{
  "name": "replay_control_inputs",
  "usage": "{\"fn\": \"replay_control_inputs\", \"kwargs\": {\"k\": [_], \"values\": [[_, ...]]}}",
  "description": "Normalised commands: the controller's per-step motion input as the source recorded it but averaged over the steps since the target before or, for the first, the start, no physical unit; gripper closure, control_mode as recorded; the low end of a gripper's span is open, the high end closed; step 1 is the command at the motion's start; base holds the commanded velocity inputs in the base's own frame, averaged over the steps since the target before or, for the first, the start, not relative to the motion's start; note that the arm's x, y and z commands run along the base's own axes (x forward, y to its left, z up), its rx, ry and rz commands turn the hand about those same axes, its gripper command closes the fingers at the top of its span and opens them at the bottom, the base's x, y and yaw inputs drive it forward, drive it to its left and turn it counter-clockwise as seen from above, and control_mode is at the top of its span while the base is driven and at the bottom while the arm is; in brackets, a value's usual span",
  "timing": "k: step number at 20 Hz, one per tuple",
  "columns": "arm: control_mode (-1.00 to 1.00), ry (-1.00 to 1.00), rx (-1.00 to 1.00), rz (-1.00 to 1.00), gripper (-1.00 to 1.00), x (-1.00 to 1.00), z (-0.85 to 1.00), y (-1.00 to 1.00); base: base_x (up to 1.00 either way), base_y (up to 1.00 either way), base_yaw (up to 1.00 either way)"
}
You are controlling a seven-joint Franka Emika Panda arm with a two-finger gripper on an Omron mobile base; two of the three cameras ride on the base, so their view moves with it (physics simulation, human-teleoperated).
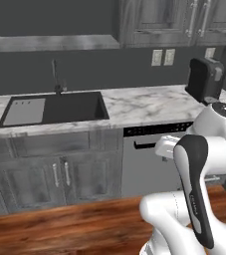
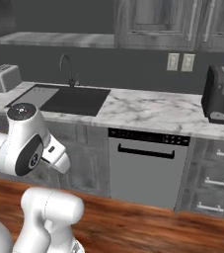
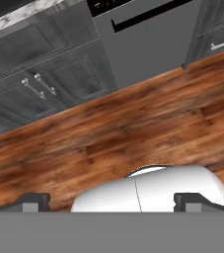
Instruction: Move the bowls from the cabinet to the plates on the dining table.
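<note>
Folded low over the reddish-brown plank floor (image 3: 133, 123), the white arm (image 1: 204, 164) points its gripper (image 3: 111, 200) downward, and those two dark fingertips (image 3: 34, 201) sit spread wide with nothing between them. Ahead runs a white grey-veined marble counter (image 2: 153, 111) with a built-in dark sink (image 1: 59, 108) and a slim dark tap (image 2: 69, 69). Below sits a grey dishwasher front (image 2: 148, 168). Up top, the dark grey wood-grain wall cabinet (image 1: 179, 20) has its panelled doors closed, long silver bar handles (image 1: 191, 20) upright. A black coffee machine (image 2: 219, 94) stands at the counter's right; a silver toaster (image 2: 4, 78) sits left of the sink.
</note>
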Motion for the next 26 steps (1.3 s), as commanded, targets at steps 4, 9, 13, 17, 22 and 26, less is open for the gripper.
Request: {"fn": "replay_control_inputs", "kwargs": {"k": [4,9,13,17,22,26], "values": [[1.0,0.0,0.0,0.0,-1.0,0.0,0.0,0.0,0.07,0.68,0.0],[1.0,0.0,0.0,0.0,-1.0,0.0,0.0,0.0,0.07,0.69,0.0],[1.0,0.0,0.0,0.0,-1.0,0.0,0.0,0.0,0.08,0.69,0.0],[1.0,0.0,0.0,0.0,-1.0,0.0,0.0,0.0,0.08,0.66,0.0],[1.0,0.0,0.0,0.0,-1.0,0.0,0.0,0.0,0.09,0.59,0.0],[1.0,0.0,0.0,0.0,-1.0,0.0,0.0,0.0,0.09,0.59,0.0]]}}
